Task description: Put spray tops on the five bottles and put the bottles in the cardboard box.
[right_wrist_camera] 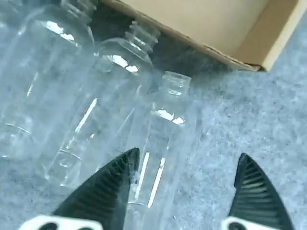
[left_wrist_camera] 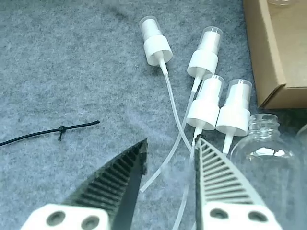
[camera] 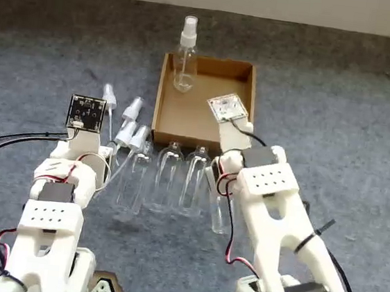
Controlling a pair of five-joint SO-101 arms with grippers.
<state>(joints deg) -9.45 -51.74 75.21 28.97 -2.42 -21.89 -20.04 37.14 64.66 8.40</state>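
Observation:
Several white spray tops (left_wrist_camera: 206, 100) with thin dip tubes lie loose on the grey carpet. My left gripper (left_wrist_camera: 170, 143) stands open just short of them, its fingers on either side of two tubes. Several clear uncapped bottles (camera: 167, 174) lie side by side in front of the cardboard box (camera: 245, 71). My right gripper (right_wrist_camera: 188, 158) is open over the rightmost lying bottle (right_wrist_camera: 160, 143), which sits nearer one finger. A single bottle with a spray top (camera: 186, 54) stands upright in the box's far left corner.
A black cable tie (left_wrist_camera: 53, 132) lies on the carpet beside the left gripper. The box corner (left_wrist_camera: 273, 52) is close to the spray tops. Grey carpet (camera: 345, 113) stretches away on both sides of the box.

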